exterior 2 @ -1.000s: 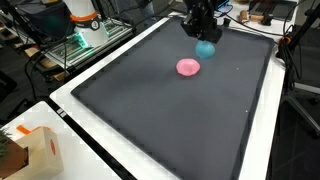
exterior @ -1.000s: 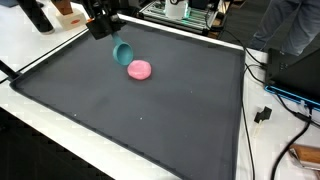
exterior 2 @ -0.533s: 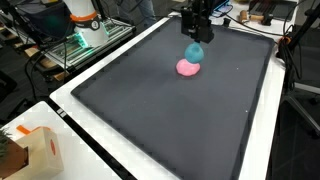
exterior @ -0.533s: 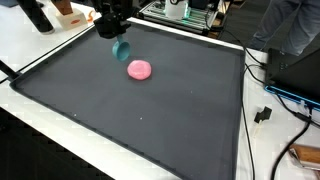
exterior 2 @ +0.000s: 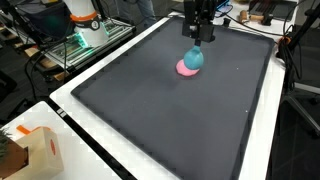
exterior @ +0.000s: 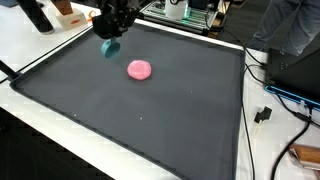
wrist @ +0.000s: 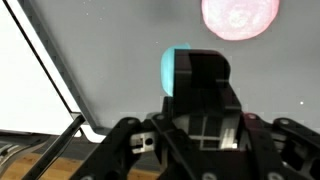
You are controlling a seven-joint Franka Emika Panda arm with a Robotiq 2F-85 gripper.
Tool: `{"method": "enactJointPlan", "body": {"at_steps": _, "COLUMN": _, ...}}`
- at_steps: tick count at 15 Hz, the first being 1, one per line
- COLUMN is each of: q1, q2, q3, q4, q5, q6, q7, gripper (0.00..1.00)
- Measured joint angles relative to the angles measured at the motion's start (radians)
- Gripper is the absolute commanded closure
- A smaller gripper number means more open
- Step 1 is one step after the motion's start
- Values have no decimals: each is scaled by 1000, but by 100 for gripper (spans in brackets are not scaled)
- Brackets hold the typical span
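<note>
My gripper hangs over the far part of a black mat, shut on a small teal cup that dangles below the fingers. In an exterior view the teal cup overlaps the upper edge of a pink round lump lying on the black mat, with the gripper just above it. The pink lump lies a little to the right of the cup, apart from it. In the wrist view the black fingers cover most of the teal cup, and the pink lump sits at the top edge.
A white table border frames the mat. A cardboard box stands at one corner. Cables and a person are beside one mat edge. Lit lab equipment stands behind the table.
The gripper has carried the teal cup only slightly sideways, still near the pink lump. The pink lump has not moved.
</note>
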State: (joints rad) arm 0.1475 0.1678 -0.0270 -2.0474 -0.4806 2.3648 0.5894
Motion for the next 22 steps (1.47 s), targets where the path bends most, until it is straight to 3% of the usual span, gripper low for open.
{"method": "enactJointPlan", "body": {"at_steps": 4, "q1": 25, "q2": 25, "q3": 1, "q4": -1, "q5": -190, "q6": -56, "q7": 204, "gripper": 75}}
{"method": "enactJointPlan", "body": {"at_steps": 12, "q1": 67, "q2": 102, "q3": 24, "q4": 25, "q5": -375, "q6": -251, "q7": 468, "gripper": 75}}
{"method": "enactJointPlan", "body": {"at_steps": 22, "q1": 77, "q2": 225, "q3": 42, "q4": 101, "q5": -505, "q6": -404, "q7": 626, "gripper": 75}}
